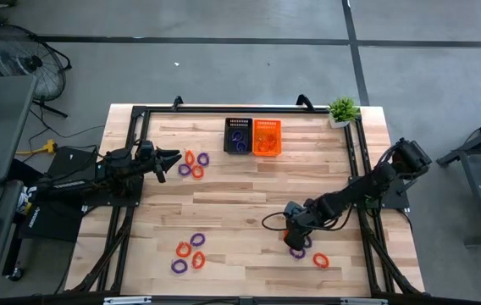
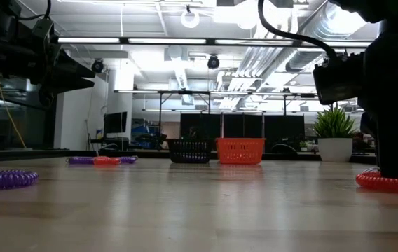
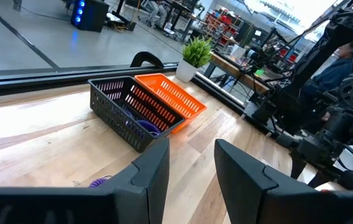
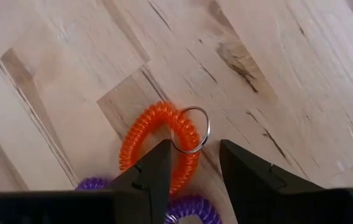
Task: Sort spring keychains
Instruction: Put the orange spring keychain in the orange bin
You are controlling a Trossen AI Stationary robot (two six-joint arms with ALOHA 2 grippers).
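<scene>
Small coiled keychains, orange and purple, lie flat on the wooden table in three clusters: one just ahead of my left gripper, one near the near-left corner, one under my right gripper. My left gripper is open and hovers, pointing toward the baskets. My right gripper is open and points down. Its fingers straddle one side of an orange coil beside its metal ring. Purple coils lie next to it. My right gripper stands low over the orange coil, which lies flat on the table. One finger overlaps the coil's edge in the wrist view. I cannot tell whether it touches the coil.
A black slotted basket and an orange one stand side by side at the table's far edge, each with keychains inside. A small potted plant sits at the far right corner. Bare wood lies across the table's middle.
</scene>
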